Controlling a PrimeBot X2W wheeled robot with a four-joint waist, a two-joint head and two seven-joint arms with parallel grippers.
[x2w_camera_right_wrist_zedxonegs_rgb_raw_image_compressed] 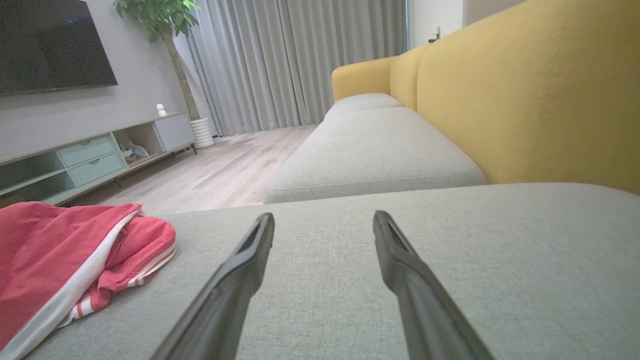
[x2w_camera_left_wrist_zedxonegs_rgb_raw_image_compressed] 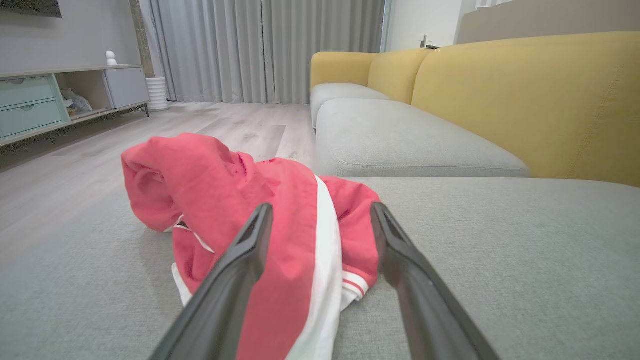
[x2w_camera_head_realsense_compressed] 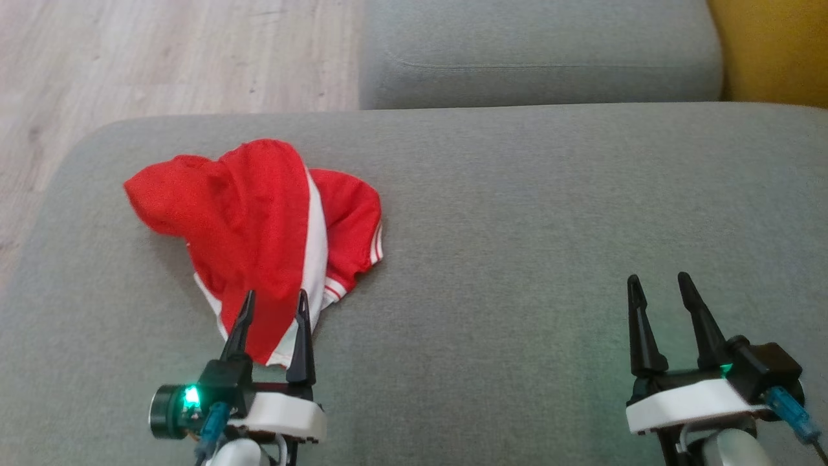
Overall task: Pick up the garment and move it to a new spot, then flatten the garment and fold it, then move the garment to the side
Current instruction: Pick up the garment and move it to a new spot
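Note:
The garment is a red jersey with a white side panel and white red-striped trim, crumpled in a heap on the left of the grey sofa cushion. My left gripper is open, its two dark fingers straddling the near edge of the heap without closing on it. In the left wrist view the garment lies between and beyond the open left gripper. My right gripper stands open over bare cushion far to the right. In the right wrist view the garment lies at the lower left of the right gripper.
A second grey seat cushion lies beyond, with yellow sofa backs along the right. Wooden floor runs past the cushion's left and far edges. A low cabinet, a television, a plant and curtains stand across the room.

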